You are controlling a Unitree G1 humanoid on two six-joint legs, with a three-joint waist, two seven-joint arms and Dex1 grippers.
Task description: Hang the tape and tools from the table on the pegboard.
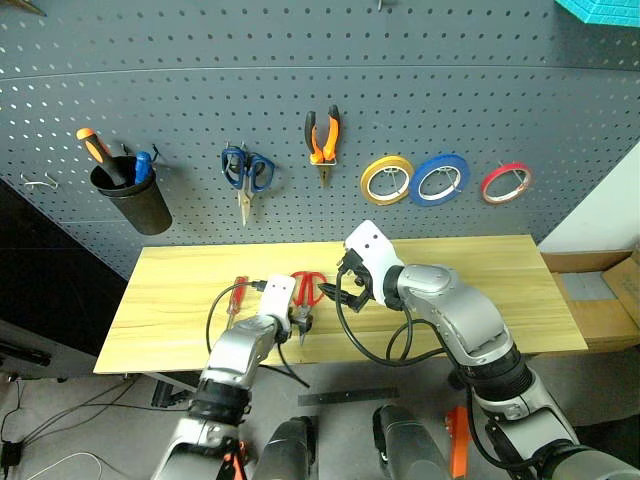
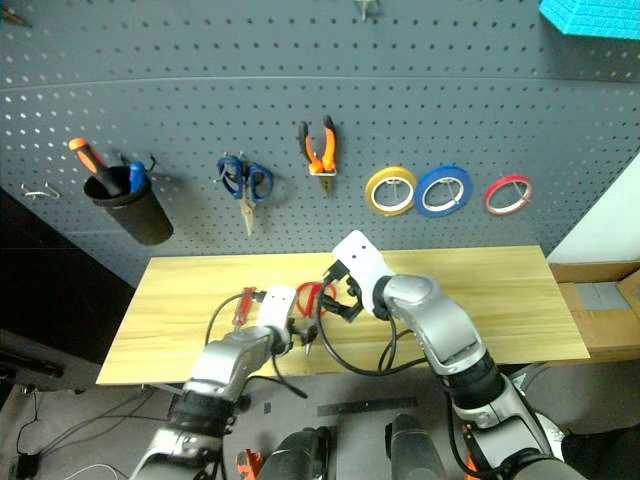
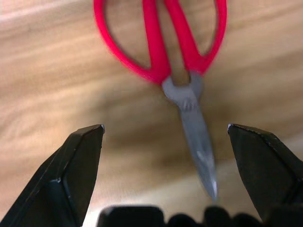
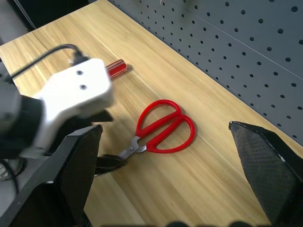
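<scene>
1. The left gripper (image 3: 165,137), fingers spread wide and holding nothing, hangs low over the steel blades of the red-handled scissors (image 4: 158,126) lying on the counter (image 1: 480,285). Closing on the thin blades may let them slide or pivot away.
2. The right gripper (image 4: 165,137), fingers also wide and empty, hovers close by; the two could collide.
3. The red-handled screwdriver (image 1: 237,297) lies just beside the left arm and could be nudged.
4. The black cup (image 1: 135,200) on the pegboard (image 1: 300,70) holds an orange-and-black-handled screwdriver (image 1: 97,150) and a blue-handled item.
5. The red tape (image 1: 506,182) and pliers (image 1: 322,138) already hang.
</scene>
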